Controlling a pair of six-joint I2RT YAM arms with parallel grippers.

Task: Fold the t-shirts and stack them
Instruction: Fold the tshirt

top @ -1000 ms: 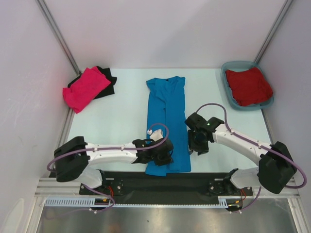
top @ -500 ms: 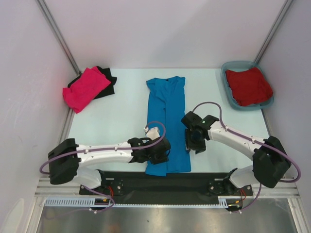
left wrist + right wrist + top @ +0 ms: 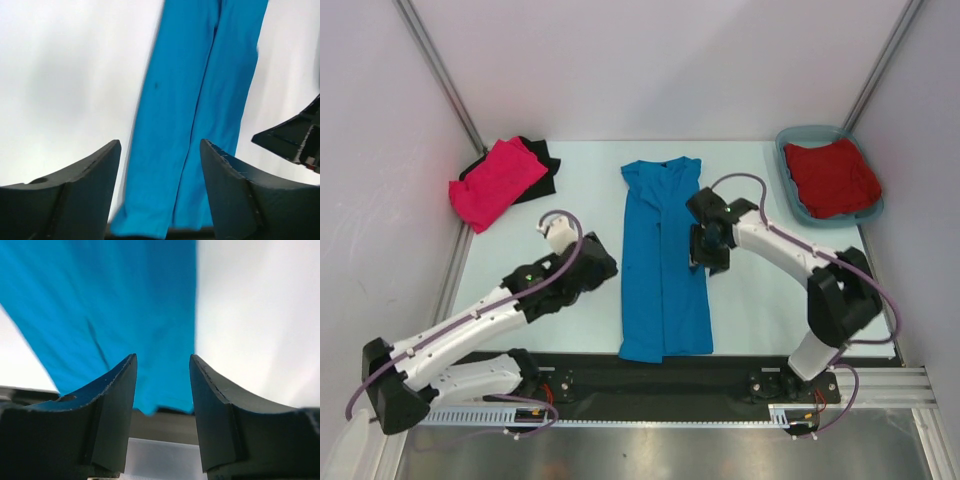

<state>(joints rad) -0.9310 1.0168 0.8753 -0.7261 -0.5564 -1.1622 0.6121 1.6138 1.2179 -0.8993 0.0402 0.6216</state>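
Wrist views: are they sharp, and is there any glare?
Left wrist: the blue t-shirt is soft-edged, and the table is washed out to white. Right wrist: the same white glare on the table, at the right side. Top external: even light, reasonably sharp.

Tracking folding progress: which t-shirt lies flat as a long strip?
The bright blue cloth t-shirt in the centre; the hot pink, black and dark red shirts lie bunched.

A teal plastic tub (image 3: 798, 208) is located at the far right corner of the pale table (image 3: 750, 312), beside the right wall (image 3: 920, 200).
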